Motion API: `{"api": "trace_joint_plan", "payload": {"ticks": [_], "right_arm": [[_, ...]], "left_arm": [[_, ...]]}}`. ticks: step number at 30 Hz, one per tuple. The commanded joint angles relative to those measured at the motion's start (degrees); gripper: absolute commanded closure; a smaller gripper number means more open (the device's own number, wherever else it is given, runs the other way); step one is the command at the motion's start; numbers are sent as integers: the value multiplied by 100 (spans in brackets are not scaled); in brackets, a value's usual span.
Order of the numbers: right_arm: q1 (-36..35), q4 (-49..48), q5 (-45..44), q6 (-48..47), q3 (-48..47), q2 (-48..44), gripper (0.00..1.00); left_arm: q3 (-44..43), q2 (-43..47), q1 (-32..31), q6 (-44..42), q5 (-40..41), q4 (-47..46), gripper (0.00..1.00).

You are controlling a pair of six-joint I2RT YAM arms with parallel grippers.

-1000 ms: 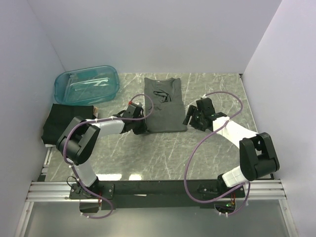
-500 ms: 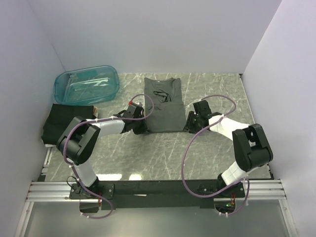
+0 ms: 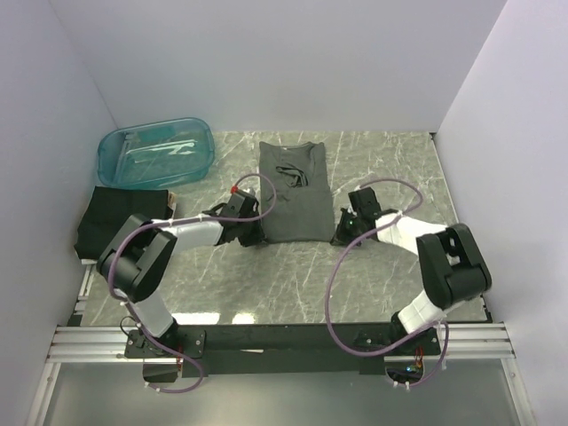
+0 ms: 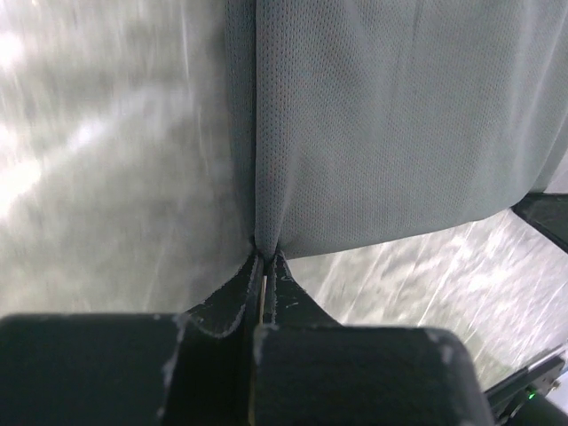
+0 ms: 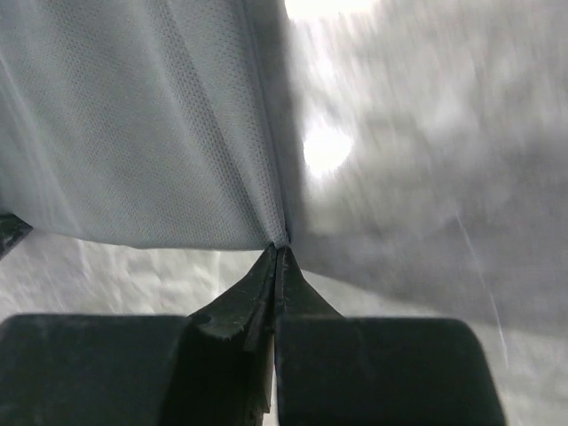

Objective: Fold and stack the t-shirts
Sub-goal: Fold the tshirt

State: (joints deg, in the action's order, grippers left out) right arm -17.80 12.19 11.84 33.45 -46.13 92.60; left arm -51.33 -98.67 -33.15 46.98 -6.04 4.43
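Observation:
A grey t-shirt (image 3: 295,191) lies folded into a long strip in the middle of the table, neck toward the back wall. My left gripper (image 3: 258,236) is shut on its near left corner; in the left wrist view the cloth (image 4: 373,133) bunches into the closed tips of that left gripper (image 4: 264,259). My right gripper (image 3: 338,236) is shut on the near right corner, and in the right wrist view the fabric (image 5: 133,133) is pinched by the right gripper (image 5: 279,248). A second dark t-shirt (image 3: 120,220) lies folded at the table's left edge.
A translucent teal tub (image 3: 157,153) stands at the back left. White walls enclose the marble table (image 3: 293,275) on three sides. Purple cables loop over both arms.
My right gripper moved in to the shirt's near right corner and shut on it. The left gripper kept its hold and shifted slightly nearer.

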Motion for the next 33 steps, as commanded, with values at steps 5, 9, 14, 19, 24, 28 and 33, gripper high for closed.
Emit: {"api": "trace_joint_plan", "payload": {"ticks": [5,9,14,19,24,28,33], "right_arm": [[-170,565,100,144,1228,-1594,100],[-583,1206,12,372,1913,-2648,100],[-1023,2077,-137,943,2169,-4134,100],[-1041,2428,-594,901,1643,-4759,100],[-1006,2438,-1024,593,898,-4471,100],[-892,2140,-1087,452,316,-4145,100],[-620,1858,-1025,250,-484,-3654,100]], "left_arm": [[904,1068,-613,539,481,627,99],[1274,2050,-1245,961,578,1172,99],[1765,3037,-1940,1708,754,1527,99],[1619,3451,-1994,1728,929,1350,99],[1091,3425,-1985,1525,1464,1578,99],[416,3311,-1976,1201,2080,1720,99],[-219,2995,-1556,883,2301,1799,99]]}}
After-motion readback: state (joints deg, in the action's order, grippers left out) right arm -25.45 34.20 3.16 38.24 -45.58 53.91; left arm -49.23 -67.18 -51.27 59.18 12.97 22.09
